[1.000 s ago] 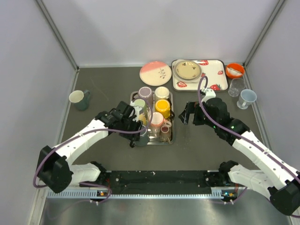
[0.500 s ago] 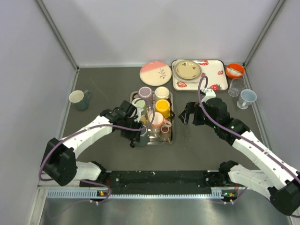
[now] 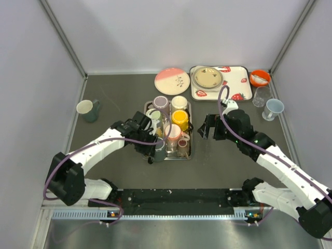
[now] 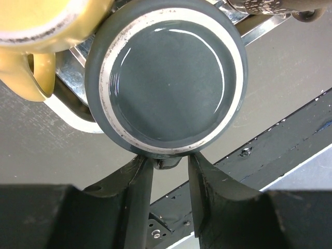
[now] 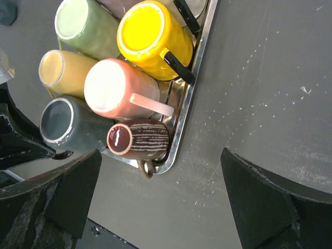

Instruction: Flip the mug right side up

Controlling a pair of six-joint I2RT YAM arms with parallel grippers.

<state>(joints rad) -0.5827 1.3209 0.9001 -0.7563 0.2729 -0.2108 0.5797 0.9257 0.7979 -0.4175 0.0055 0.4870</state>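
Observation:
A grey mug (image 3: 160, 150) stands upside down at the near left corner of the metal tray (image 3: 190, 146). Its glazed base (image 4: 166, 78) fills the left wrist view. My left gripper (image 4: 168, 158) has come in from the near side, low at the mug's handle (image 4: 168, 164). The handle sits between the fingertips; the left fingertip touches it and a thin gap shows on the right. My right gripper (image 5: 161, 155) hovers wide open over bare table right of the tray (image 5: 194, 93), holding nothing. The grey mug (image 5: 65, 124) also shows there.
Yellow (image 5: 148, 33), pink (image 5: 116, 88), brown striped (image 5: 137, 139) and green (image 5: 85, 26) mugs crowd the tray. A green mug (image 3: 87, 109) stands on the table at left. A pink plate (image 3: 171, 81), strawberry tray (image 3: 236, 83), orange bowl (image 3: 259, 78), glass (image 3: 261, 96) and blue cup (image 3: 273, 108) line the back.
My left gripper's jaws have narrowed around the grey mug's handle, and its wrist has shifted slightly toward the tray's near corner. The right arm has barely moved.

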